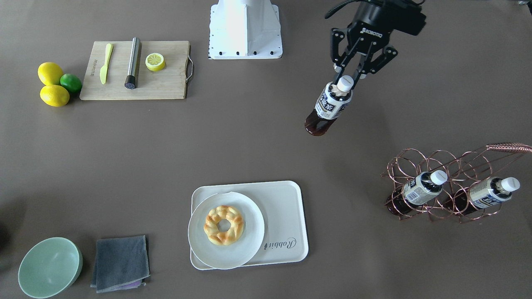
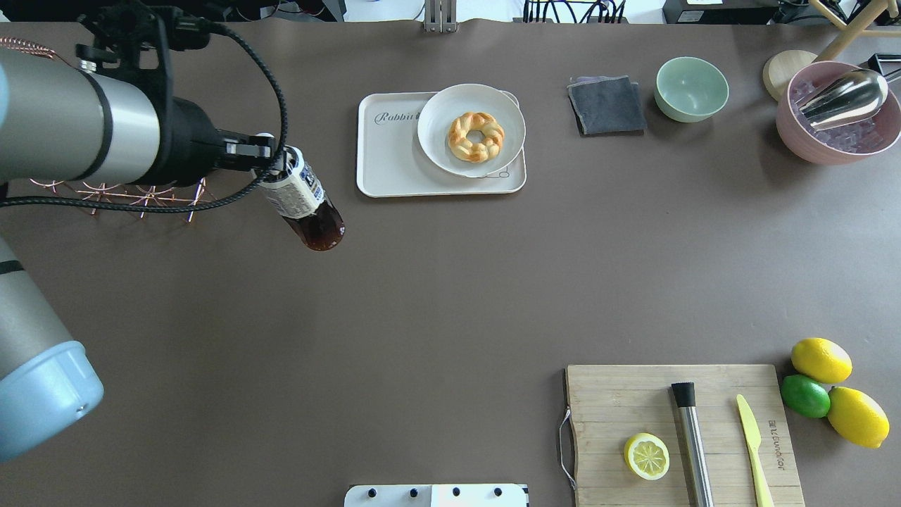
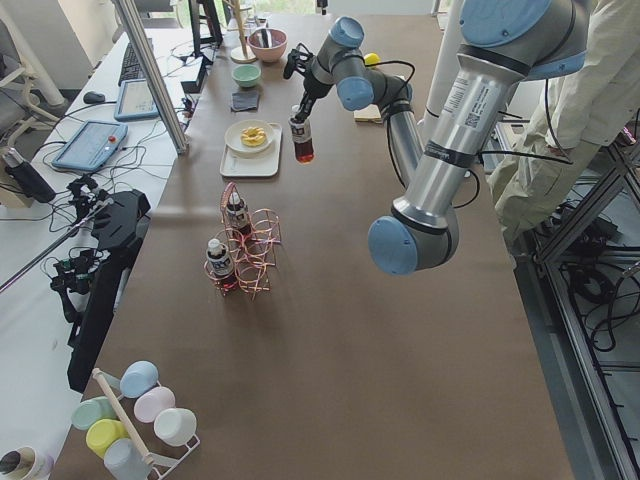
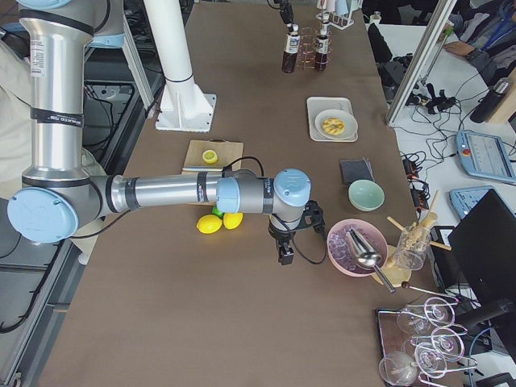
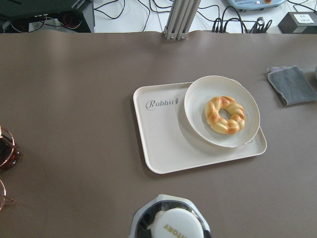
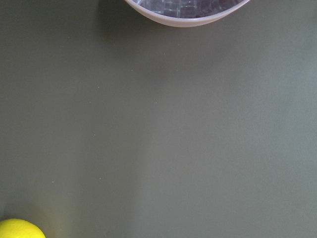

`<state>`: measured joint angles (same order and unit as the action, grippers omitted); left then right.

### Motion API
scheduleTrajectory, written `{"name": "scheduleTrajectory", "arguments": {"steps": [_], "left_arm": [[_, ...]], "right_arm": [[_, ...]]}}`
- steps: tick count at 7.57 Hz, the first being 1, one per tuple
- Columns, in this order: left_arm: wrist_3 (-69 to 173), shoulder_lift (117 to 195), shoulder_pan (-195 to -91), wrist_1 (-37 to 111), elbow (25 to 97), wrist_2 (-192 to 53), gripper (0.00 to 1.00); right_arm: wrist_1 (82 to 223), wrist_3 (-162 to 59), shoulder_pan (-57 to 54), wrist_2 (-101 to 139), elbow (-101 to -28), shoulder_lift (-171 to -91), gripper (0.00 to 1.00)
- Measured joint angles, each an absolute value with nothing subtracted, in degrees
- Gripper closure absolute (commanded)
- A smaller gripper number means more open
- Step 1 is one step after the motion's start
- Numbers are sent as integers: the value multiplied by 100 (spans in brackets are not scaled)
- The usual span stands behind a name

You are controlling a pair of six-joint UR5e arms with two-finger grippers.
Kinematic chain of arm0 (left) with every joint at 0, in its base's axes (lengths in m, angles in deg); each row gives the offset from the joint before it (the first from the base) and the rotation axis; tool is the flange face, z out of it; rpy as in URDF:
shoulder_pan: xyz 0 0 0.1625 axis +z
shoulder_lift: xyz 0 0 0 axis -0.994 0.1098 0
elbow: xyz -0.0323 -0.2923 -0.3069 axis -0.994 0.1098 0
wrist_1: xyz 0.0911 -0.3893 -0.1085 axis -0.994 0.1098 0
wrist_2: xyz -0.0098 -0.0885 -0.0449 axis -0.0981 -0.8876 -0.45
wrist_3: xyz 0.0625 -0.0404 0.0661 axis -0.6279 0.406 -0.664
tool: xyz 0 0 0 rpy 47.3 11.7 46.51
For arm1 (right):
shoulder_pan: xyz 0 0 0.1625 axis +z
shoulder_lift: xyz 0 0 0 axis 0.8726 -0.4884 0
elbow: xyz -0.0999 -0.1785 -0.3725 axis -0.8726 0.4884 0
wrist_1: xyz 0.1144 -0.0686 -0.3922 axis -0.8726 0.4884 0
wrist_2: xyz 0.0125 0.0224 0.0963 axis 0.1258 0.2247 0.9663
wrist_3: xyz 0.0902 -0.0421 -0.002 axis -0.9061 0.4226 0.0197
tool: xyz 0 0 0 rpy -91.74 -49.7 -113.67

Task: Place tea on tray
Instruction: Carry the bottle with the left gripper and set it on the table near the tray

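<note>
My left gripper (image 1: 346, 79) is shut on the white cap of the tea (image 1: 328, 109), a small bottle of dark brown drink with a cream-and-navy label. It hangs tilted above the bare table. In the overhead view, the tea (image 2: 303, 201) is left of the cream tray (image 2: 387, 162), apart from it. The left wrist view shows the cap (image 5: 178, 225) at the bottom and the tray (image 5: 163, 144) ahead. A round white plate (image 1: 199, 241) with a braided pastry ring covers half of the tray (image 1: 286, 207). My right gripper (image 4: 284, 256) hovers low near the pink bowl; I cannot tell its state.
A copper wire rack (image 1: 449, 182) holds two alike bottles. A green bowl (image 2: 691, 88) and grey cloth (image 2: 607, 105) lie beyond the tray. A pink bowl (image 2: 838, 116) holds ice and a scoop. A cutting board (image 2: 683, 429) with knife, lemon half and metal muddler, and loose lemons (image 2: 820, 359), sit near the robot's right.
</note>
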<state>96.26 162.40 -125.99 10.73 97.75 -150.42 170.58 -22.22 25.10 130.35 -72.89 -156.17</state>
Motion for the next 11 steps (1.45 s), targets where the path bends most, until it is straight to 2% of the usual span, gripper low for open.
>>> {"name": "scheduleTrajectory", "arguments": {"steps": [3, 5, 11], "left_arm": [[10122, 17210, -11585, 367, 9402, -14118, 100], [10268, 17645, -11337, 327, 8961, -13884, 100], [10444, 17894, -10767, 312, 8382, -13593, 100]], "right_arm": [[17058, -2202, 2510, 13051, -7290, -15627, 0], [17058, -2193, 2510, 13053, -7281, -15638, 0], [17059, -2188, 2505, 13148, -7259, -15668, 0]]}}
